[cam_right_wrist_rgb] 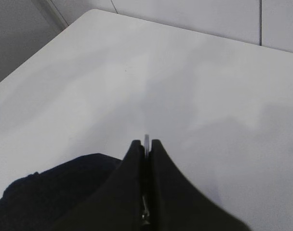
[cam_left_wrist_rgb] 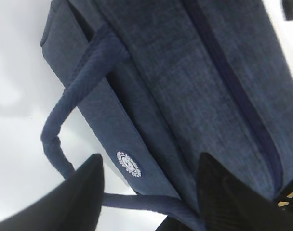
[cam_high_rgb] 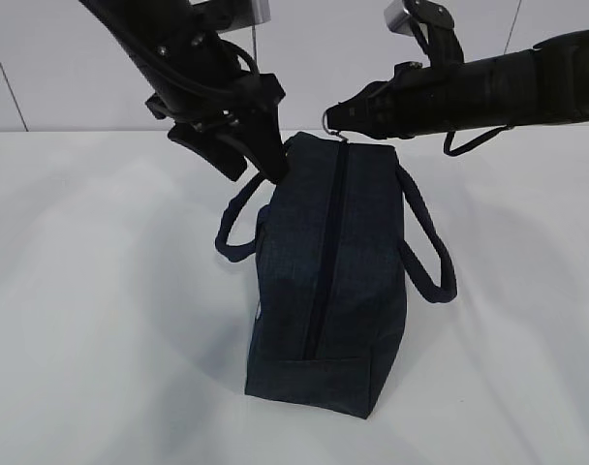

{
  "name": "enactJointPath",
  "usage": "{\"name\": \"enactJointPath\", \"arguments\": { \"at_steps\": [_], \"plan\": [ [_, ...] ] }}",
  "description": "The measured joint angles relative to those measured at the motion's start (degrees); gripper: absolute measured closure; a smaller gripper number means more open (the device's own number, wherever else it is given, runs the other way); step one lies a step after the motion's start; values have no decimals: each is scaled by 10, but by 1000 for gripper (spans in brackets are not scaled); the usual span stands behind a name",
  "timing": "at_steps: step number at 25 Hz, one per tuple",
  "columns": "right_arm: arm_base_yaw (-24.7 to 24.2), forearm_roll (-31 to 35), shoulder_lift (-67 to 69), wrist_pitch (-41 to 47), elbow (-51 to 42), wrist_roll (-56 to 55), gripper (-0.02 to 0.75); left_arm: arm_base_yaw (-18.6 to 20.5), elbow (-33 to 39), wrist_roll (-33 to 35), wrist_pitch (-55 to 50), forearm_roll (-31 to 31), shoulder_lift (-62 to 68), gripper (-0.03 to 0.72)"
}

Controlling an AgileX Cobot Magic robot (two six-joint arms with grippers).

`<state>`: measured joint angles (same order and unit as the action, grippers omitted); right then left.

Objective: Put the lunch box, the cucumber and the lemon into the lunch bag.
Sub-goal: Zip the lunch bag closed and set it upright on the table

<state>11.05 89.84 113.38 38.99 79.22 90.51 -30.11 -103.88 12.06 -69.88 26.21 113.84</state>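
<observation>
Reaching in from upper left, the black left gripper (cam_high_rgb: 246,145) angles down onto the far left corner of the boxy dark navy fabric lunch bag (cam_high_rgb: 348,281) — jaws spread wide, and in the left wrist view its two black fingers (cam_left_wrist_rgb: 81,192) straddle that end of the bag, not yet gripping the fabric. The black right gripper (cam_high_rgb: 341,118) comes in nearly level from the right, jaws pinched together on the thin metal ring pull (cam_high_rgb: 331,124) at the far end of the zipper (cam_high_rgb: 328,242); the right wrist view shows a sliver of metal between the closed tips. Bag weave is coarse, denim-like, with two ribbed loop handles (cam_high_rgb: 432,254) drooping off either side and a small round white logo (cam_left_wrist_rgb: 128,163) on the left side panel. Bag sits mid-table on the plain white tabletop (cam_high_rgb: 101,339), zipper line running shut along the top — pale wall panels behind.
</observation>
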Motion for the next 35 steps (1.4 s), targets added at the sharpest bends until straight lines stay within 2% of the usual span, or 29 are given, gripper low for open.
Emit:
{"name": "enactJointPath", "arguments": {
  "at_steps": [18,20,23,25,28,35],
  "plan": [
    [0,-1,0,1,0,-2,731,0,-4,4,32,43,43,260],
    [0,-1,0,1,0,-3,731,0,-4,6,36,44,45,328],
    [0,-1,0,1,0,-3,731,-1,-5,32,38,48,46,561],
    [0,-1,0,1,0,-3,731,-1,-5,44,38,48,46,661],
    [-3,-1,0,2,0,-3,731,-1,-5,48,36,47,46,689],
    [-24,-1,0,13,0,-11,731,-1,-5,50,10,28,33,693]
  ]
}}
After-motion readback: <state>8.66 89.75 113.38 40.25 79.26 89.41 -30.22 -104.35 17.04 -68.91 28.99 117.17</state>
